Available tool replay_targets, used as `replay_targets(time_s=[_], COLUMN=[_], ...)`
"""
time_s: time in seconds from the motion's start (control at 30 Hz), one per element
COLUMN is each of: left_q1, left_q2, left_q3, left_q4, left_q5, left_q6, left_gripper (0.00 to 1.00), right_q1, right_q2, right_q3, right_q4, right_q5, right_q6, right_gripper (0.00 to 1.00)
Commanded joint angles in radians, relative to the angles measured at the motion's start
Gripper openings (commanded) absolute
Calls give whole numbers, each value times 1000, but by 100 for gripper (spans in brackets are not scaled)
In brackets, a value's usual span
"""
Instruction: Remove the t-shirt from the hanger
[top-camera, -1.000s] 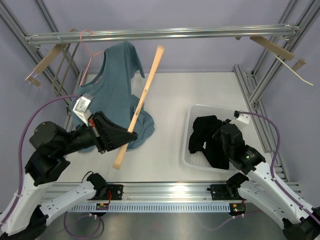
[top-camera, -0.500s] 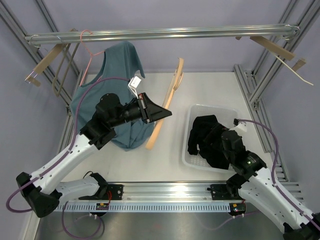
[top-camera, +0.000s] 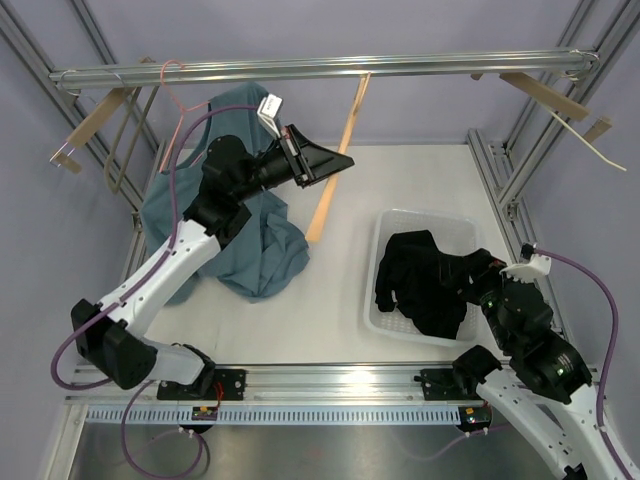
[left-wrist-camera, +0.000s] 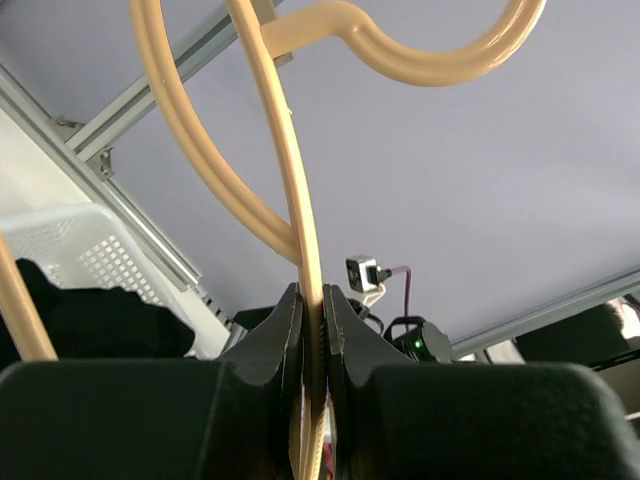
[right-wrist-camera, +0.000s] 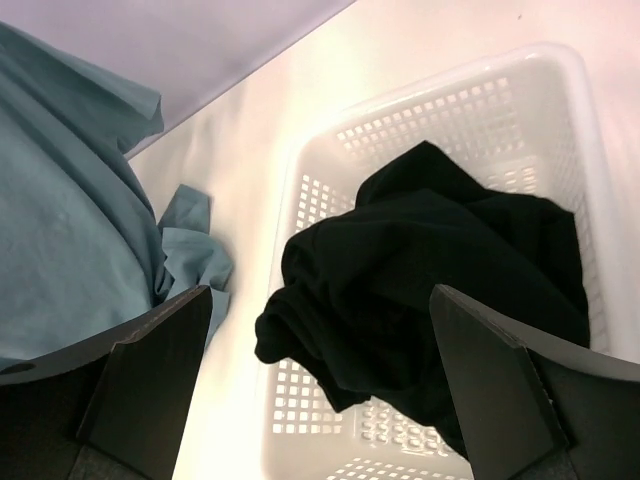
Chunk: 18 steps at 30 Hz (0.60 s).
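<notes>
Left wrist view: left pincer clenched on a thin bar of the pale hanger, whose curved arms and hook rise overhead; no cloth shows on it. Top external view, not shown by the wrist camera: that hanger is held high and tilted, its upper end at the metal rail. The teal t-shirt is apart from it, behind the left arm, its upper part near a pink wire hanger and its lower part bunched on the tabletop. Right wrist view alone shows the right pincer released, fingers wide apart, above a black garment in the white basket, with the t-shirt's edge at left.
</notes>
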Motion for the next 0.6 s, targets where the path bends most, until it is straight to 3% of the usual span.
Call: replay_targets(time_s=[0.0, 0.23, 0.57], left_q1=[24, 47, 48], left_q2=[71, 175, 232], left_q3=[72, 135, 102], left_q4=[163, 221, 523], left_q5=[44, 18, -13], left_q6=[-84, -139, -292], left_gripper=[0, 0, 0], right_q1=[-2, -2, -2], right_q2=[24, 52, 64], right_q3=[62, 25, -19], right_q4=[-14, 44, 98], right_q5=[50, -39, -117], right_q6=[-78, -82, -76], right_gripper=[100, 99, 100])
